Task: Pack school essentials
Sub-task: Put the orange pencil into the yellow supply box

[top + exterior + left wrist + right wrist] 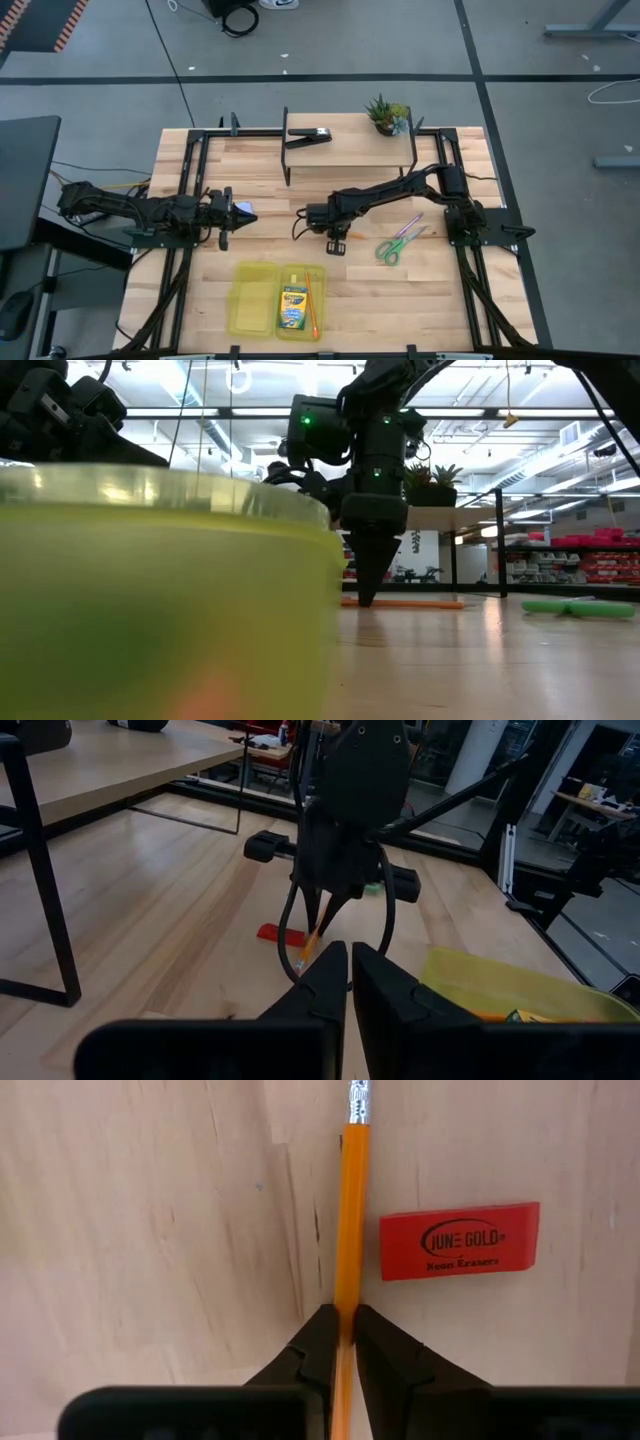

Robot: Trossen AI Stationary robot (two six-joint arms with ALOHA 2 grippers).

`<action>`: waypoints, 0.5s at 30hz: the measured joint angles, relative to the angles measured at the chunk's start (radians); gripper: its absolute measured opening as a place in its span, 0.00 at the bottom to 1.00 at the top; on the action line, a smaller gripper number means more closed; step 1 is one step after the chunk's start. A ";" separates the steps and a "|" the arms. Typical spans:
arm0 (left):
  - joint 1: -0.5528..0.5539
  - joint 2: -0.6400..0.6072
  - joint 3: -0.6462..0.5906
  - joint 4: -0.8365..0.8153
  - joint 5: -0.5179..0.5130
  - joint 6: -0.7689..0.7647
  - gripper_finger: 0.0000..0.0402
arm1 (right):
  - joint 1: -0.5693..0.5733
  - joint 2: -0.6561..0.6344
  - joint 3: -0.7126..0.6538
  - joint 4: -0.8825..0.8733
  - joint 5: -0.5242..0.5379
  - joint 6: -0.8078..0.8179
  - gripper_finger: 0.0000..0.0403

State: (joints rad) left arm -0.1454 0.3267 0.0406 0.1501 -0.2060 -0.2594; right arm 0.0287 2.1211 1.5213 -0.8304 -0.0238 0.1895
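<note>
Right gripper (343, 1342): lowered to the tabletop (150, 1210), jaws pinching the orange pencil (350, 1210). The pencil lies flat on the wood, its shaft running between the jaws and on ahead of them to its metal-ferruled end. A red eraser (459, 1241) lies just beside the pencil shaft, ahead of the jaws and apart from them.

Left gripper (349, 982): held above the tabletop, jaws pressed together, nothing between them. The yellow-green case (276, 299) sits near it, holding the crayon box (294, 304). Green-handled scissors (393, 246) and pink-purple pencil (409, 225) lie beyond the right gripper, untouched.
</note>
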 joint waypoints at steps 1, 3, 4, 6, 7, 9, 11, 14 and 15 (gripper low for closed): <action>0.000 0.000 0.000 0.000 0.000 0.000 0.06 | 0.001 0.002 0.008 -0.012 0.002 -0.001 0.10; 0.000 0.000 0.000 0.000 0.000 0.000 0.06 | 0.002 0.003 0.019 -0.039 0.004 -0.003 0.10; 0.000 0.000 0.000 -0.001 0.000 0.000 0.06 | 0.002 0.003 0.024 -0.042 0.004 -0.006 0.10; 0.000 0.000 0.000 -0.003 0.000 0.000 0.07 | 0.002 0.003 0.034 -0.043 0.006 -0.007 0.10; 0.000 0.000 0.000 -0.004 0.000 0.000 0.07 | 0.002 0.003 0.035 -0.046 0.008 -0.007 0.10; 0.000 0.000 0.000 -0.005 0.000 0.000 0.08 | 0.002 0.003 0.035 -0.048 0.010 -0.007 0.10; 0.000 0.000 0.000 -0.005 0.000 0.000 0.08 | 0.002 0.003 0.035 -0.048 0.012 -0.007 0.10; 0.000 0.000 0.000 -0.005 0.000 0.000 0.08 | 0.002 0.002 0.035 -0.061 0.012 -0.007 0.10; 0.000 0.000 0.000 -0.005 0.000 0.001 0.07 | 0.002 0.002 0.035 -0.062 0.012 -0.005 0.10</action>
State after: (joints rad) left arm -0.1452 0.3268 0.0410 0.1452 -0.2062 -0.2588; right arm 0.0303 2.1230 1.5566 -0.8923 -0.0116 0.1846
